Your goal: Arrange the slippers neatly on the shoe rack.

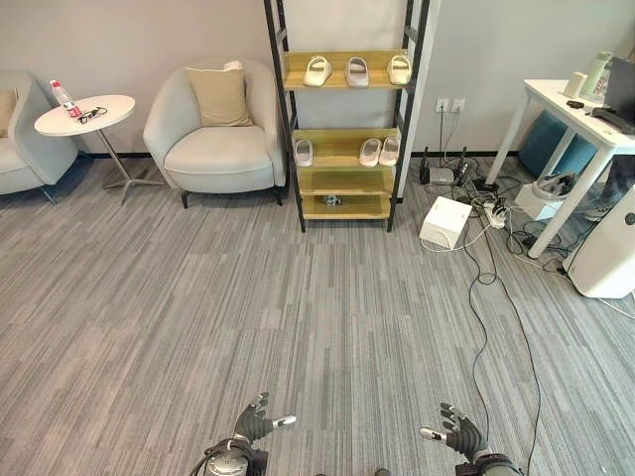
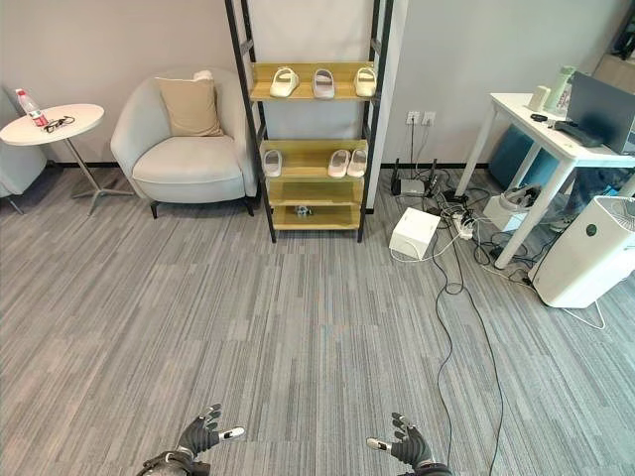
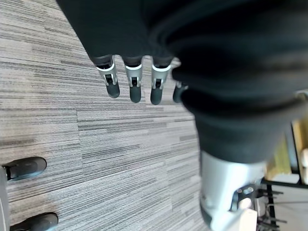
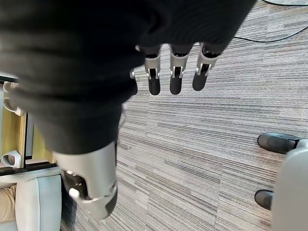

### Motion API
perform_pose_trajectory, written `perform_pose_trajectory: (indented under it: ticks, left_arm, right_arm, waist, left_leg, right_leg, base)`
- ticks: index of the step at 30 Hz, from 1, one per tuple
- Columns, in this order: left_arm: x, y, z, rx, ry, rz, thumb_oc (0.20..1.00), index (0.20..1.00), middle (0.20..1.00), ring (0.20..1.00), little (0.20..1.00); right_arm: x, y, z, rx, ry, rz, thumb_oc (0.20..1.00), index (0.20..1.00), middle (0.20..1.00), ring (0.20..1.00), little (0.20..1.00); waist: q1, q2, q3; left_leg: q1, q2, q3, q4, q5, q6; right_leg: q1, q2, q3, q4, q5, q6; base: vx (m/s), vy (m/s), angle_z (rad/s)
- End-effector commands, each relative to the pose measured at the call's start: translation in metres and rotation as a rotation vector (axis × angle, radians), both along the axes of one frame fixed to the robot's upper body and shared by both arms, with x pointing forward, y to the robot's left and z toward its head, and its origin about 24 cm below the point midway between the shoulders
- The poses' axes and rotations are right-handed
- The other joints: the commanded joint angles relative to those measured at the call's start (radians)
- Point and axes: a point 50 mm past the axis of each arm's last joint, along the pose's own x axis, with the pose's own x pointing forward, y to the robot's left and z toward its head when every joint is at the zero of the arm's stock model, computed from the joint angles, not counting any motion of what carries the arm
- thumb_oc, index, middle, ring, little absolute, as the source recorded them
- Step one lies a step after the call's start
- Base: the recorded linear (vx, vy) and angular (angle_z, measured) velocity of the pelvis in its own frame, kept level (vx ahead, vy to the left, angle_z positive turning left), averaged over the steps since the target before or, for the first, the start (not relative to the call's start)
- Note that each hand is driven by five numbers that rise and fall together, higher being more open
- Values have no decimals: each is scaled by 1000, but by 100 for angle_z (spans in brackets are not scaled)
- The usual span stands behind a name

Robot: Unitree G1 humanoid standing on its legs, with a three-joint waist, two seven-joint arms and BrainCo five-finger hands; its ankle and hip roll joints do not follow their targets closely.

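Note:
A black-framed shoe rack (image 1: 342, 119) with wooden shelves stands against the far wall. Three cream slippers lie on its top shelf (image 1: 357, 71). On the second shelf one slipper (image 1: 304, 152) lies at the left and a pair (image 1: 379, 151) at the right. A small dark thing (image 1: 332, 201) sits on the lowest shelf. My left hand (image 1: 255, 423) and right hand (image 1: 458, 433) hang low at the near edge of the view, far from the rack, both open with straight fingers (image 3: 134, 84) and nothing in them.
A grey armchair (image 1: 213, 134) with a tan cushion stands left of the rack, beside a round white side table (image 1: 87, 114). To the right are a white box (image 1: 444, 220), cables on the carpet (image 1: 496, 268), a white desk (image 1: 580, 129) and a white appliance (image 1: 613, 253).

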Motion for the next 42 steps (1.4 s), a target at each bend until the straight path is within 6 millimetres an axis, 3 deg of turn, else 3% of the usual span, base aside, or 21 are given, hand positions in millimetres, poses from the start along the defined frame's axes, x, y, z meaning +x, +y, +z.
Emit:
perform_pose_trajectory:
  ticks: [1, 9, 29, 39, 41, 42]
  left_arm:
    - [32, -1, 18, -13, -127, -19, 1000, 1000, 1000, 1000, 1000]
    - [42, -6, 26, -51, -176, -18, 1000, 1000, 1000, 1000, 1000]
    - [36, -7, 21, -54, -140, -10, 1000, 1000, 1000, 1000, 1000]
    - [34, 13, 23, -30, -150, 69, 1000, 1000, 1000, 1000, 1000]
    - [33, 19, 25, -20, -155, 76, 1000, 1000, 1000, 1000, 1000]
    - [34, 23, 25, -4, -153, 80, 1000, 1000, 1000, 1000, 1000]
  right_arm:
    - [23, -5, 19, -7, -137, -5, 1000, 1000, 1000, 1000, 1000]
    - [23, -2, 17, 1, -121, 8, 1000, 1000, 1000, 1000, 1000]
    - [22, 8, 13, 15, -90, 68, 1000, 1000, 1000, 1000, 1000]
    - [44, -3, 22, -26, -134, 51, 1000, 1000, 1000, 1000, 1000]
    - [49, -8, 26, -40, -154, 41, 1000, 1000, 1000, 1000, 1000]
    - [53, -10, 29, -46, -168, 43, 1000, 1000, 1000, 1000, 1000]
  waist:
    - [-4, -33, -13]
    - [-3, -32, -17]
    - [1, -33, -12]
    - [14, -22, 37]
    - [17, -19, 52]
    - [19, -18, 67]
  left_leg:
    - [-24, -16, -55, -7, -18, -31]
    - [-18, -12, -50, -7, -22, -33]
    - [-14, -8, -54, -7, -21, -35]
    - [-66, -28, -60, -7, -13, -15]
    - [-83, -38, -56, 10, -22, -2]
    - [-90, -42, -50, 20, -35, 11]
  right_leg:
    - [-16, -39, 40, 6, -9, 63]
    - [-10, -36, 43, -2, -9, 61]
    - [-4, -34, 39, -2, -10, 58]
    - [-59, -60, 42, 12, -2, 72]
    - [-95, -73, 49, 75, -22, 81]
    - [-151, -83, 52, 178, -33, 95]
  base:
    - [0, 0, 0]
    - [3, -8, -5]
    - [-2, -1, 0]
    - [14, 59, 0]
    - [14, 193, -2]
    - [1, 176, -1]
